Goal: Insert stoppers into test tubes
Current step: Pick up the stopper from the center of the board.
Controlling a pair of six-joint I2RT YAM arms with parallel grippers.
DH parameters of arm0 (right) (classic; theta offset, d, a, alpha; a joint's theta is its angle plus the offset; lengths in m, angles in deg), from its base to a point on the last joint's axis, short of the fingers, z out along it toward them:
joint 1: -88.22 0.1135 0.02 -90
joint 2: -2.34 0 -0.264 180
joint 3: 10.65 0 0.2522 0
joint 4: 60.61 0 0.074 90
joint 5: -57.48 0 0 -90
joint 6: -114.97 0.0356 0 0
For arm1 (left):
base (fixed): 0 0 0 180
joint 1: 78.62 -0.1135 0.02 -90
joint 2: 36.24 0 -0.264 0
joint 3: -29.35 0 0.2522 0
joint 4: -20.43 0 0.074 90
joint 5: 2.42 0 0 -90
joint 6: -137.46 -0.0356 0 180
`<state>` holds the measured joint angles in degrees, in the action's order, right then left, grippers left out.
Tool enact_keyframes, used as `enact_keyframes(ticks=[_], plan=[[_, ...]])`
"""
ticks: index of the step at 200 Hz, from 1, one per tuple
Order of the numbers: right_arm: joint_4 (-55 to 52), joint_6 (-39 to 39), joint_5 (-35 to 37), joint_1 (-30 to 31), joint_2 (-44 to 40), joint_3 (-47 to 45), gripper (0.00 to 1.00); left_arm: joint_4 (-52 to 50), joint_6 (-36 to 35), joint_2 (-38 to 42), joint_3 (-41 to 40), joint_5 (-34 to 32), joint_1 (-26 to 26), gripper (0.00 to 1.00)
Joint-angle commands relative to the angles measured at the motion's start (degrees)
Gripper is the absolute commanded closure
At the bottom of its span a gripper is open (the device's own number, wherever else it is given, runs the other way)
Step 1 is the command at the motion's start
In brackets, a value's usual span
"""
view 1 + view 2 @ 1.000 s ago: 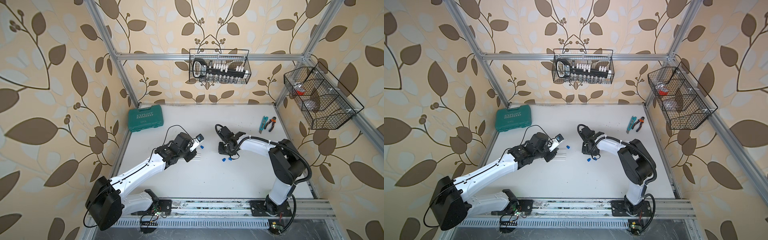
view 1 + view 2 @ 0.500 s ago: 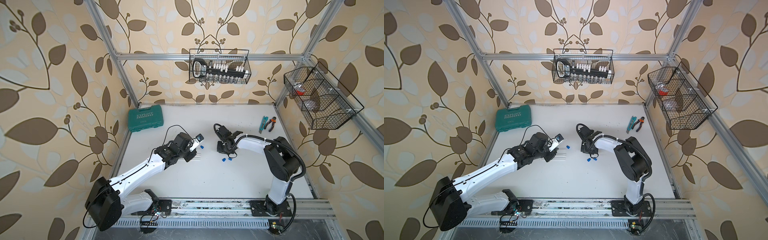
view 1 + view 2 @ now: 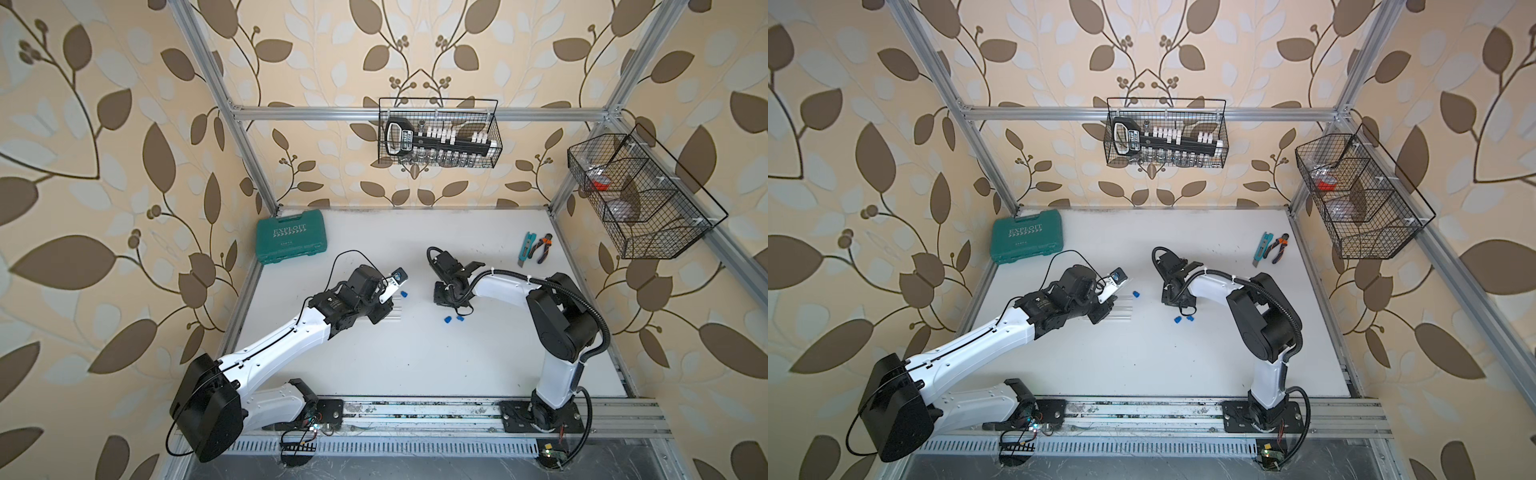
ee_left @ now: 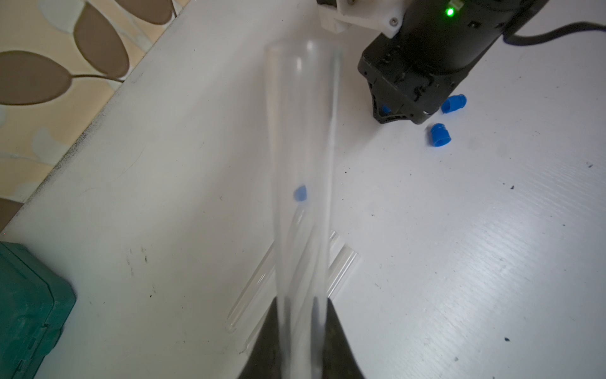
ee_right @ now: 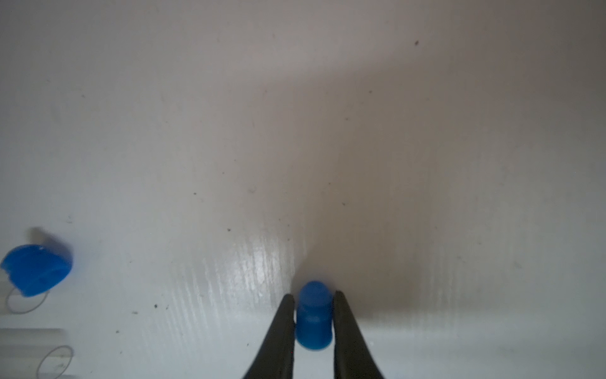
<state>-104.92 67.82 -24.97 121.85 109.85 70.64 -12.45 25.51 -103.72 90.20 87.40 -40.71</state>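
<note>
While I work mid-frame, left gripper [image 4: 301, 316]: clenched on a clear test tube [image 4: 301, 131].
Right gripper [image 5: 313, 297]: pinching one blue stopper [image 5: 313, 323], low over the table [image 3: 415, 365].
Loose stoppers [image 3: 447, 319]: two just below my right gripper in both top views, a third stopper [image 3: 403, 294] left of it.
Spare tubes [image 3: 392, 313]: lying flat, centre-left.
Green case [image 3: 291, 235]: upper left, well apart.

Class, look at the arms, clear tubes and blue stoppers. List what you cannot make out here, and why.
The right pincer and its gripped stopper: hidden in both top views under the arm's own wrist.
The test tube: blurred in the left wrist view, its gripped end lost between the fingers of the left pincer.
The loose tubes: too faint in a top view to count.
The side basket contents: too small behind mesh.
</note>
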Motion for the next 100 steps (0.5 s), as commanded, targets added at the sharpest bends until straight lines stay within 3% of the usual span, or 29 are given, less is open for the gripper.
enact_keyframes(ticks=[1, 60, 100], plan=[[-1.19, -0.83, 0.89, 0.16, 1.47, 1.08, 0.82, 0.79, -0.05, 1.39, 0.40, -0.06, 0.26, 1.00], [-1.36, -2.79, 1.28, 0.19, -2.09, 0.70, 0.87, 2.59, -0.45, 2.08, -0.83, -0.20, 0.17, 1.00], [-0.19, -10.60, 0.23, 0.17, -13.89, -1.34, 0.87, 5.81, -2.11, 5.99, -2.74, 1.00, 0.31, 1.00]])
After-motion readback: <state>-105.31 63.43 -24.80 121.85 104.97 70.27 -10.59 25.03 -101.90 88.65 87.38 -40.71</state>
